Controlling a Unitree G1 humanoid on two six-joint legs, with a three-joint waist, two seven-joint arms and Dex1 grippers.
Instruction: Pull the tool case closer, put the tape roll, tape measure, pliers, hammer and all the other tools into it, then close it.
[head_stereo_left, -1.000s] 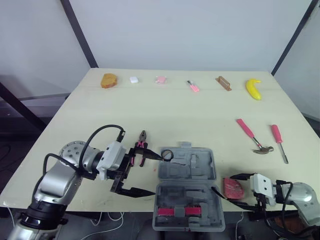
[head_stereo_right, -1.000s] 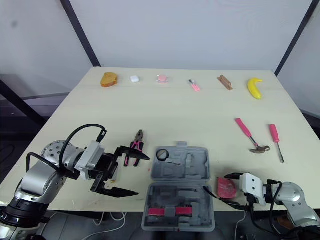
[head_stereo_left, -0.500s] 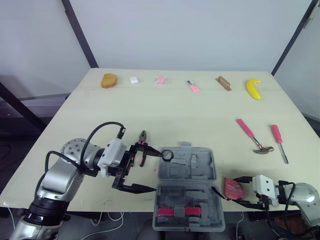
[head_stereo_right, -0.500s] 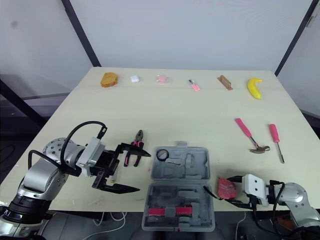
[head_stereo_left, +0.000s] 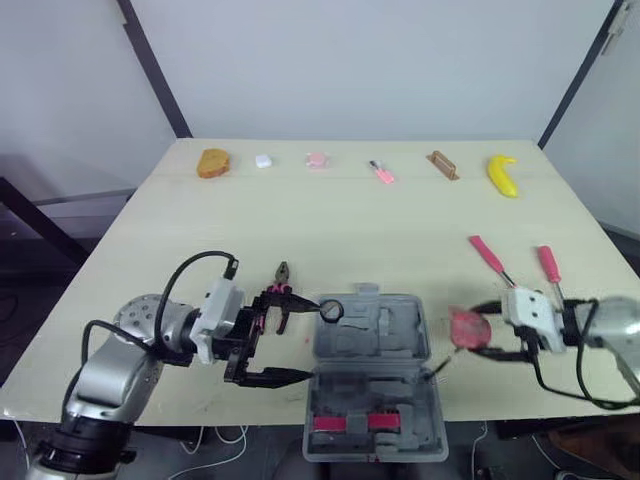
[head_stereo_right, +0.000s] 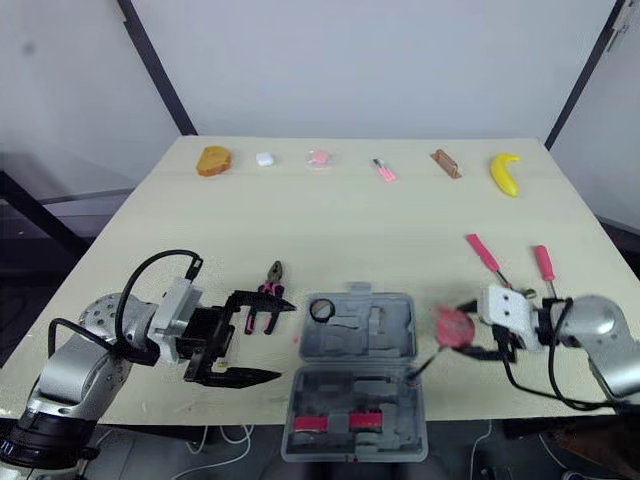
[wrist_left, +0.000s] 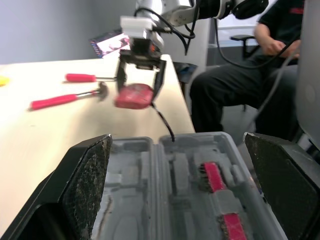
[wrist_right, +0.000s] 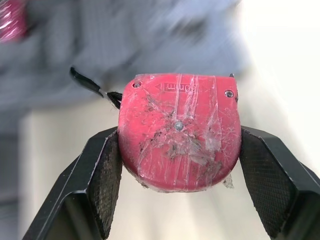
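Observation:
The grey tool case lies open at the table's front edge, with pink pieces in its near half. My right gripper is shut on the red tape measure and holds it just above the table, right of the case. A black tape roll sits at the case's far left corner. My left gripper stands open at the case's left side, holding nothing. The pink-handled pliers lie just beyond it. A pink hammer and a pink screwdriver lie at the right.
Along the table's far edge lie a bread piece, a small white item, a pink item, a small pink tool, a brown block and a banana. A person sits beyond the table's right side.
My right gripper has lifted the tape measure from near the front edge and carried it farther back beside the case. The left gripper has hardly moved.

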